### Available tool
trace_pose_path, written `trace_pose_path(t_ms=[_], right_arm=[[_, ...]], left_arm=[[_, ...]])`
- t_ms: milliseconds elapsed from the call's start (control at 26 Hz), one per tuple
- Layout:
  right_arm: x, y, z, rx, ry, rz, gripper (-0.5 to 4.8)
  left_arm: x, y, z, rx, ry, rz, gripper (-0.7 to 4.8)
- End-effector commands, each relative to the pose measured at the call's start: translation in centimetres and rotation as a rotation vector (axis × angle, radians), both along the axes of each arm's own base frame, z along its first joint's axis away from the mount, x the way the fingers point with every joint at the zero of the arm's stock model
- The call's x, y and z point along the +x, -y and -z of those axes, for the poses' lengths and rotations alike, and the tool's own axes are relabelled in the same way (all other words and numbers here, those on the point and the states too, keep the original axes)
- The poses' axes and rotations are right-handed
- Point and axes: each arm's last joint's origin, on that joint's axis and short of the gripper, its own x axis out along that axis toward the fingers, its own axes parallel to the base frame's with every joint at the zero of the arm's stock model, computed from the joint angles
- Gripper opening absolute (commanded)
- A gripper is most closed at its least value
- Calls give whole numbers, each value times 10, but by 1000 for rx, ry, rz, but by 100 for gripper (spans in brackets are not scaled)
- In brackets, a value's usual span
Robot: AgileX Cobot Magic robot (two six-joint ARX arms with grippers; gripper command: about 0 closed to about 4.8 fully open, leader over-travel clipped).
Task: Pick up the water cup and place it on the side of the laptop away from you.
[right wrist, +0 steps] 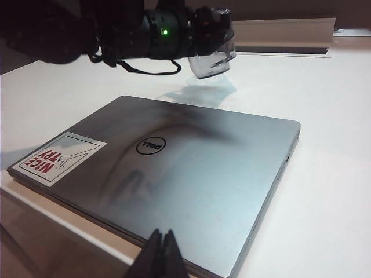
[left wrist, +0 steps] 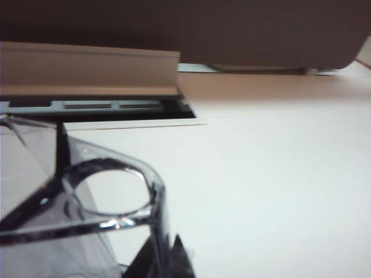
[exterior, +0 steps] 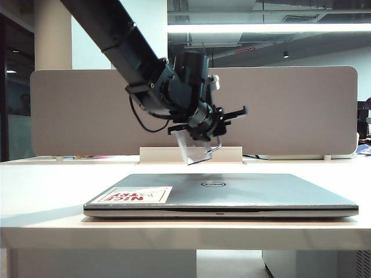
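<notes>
Closed and flat, the laptop (exterior: pixel 223 194) lies at the table's near edge. Above and beyond it, the left gripper (exterior: pixel 204 134) is clamped on the cup (exterior: pixel 194 147) (tilted, airborne). Pickup done; setting down behind the laptop remains. Right gripper (right wrist: pixel 161 255), fingers together, hangs idle over the laptop's near corner.

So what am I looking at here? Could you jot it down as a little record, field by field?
left end effector: shut on the water cup, up in the air beyond the laptop's far edge
water cup: clear, tilted, off the table
laptop: closed, flat on the white table
sticker: white with red letters, on the lid's corner
right end effector: shut, empty, at the laptop's near edge
</notes>
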Motion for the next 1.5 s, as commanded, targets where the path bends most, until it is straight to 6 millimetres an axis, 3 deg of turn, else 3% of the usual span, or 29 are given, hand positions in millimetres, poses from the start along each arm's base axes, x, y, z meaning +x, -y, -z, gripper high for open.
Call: trace_pose_path(t_ms=[39,1001,1117,1502], right_arm=[[0,0,0,0,8,-1,-8],[0,0,0,1,8,-3,-8],[0,0,0,1,8,-3,-8],[0,0,0,1,8,-3,-8]], left_arm=[[3,0,5,-14,13,-7,-6],[4,3,16,-7,9,39,6],[4,3,16,-7,9,39,78],[4,3,16,-5,7,39,85]])
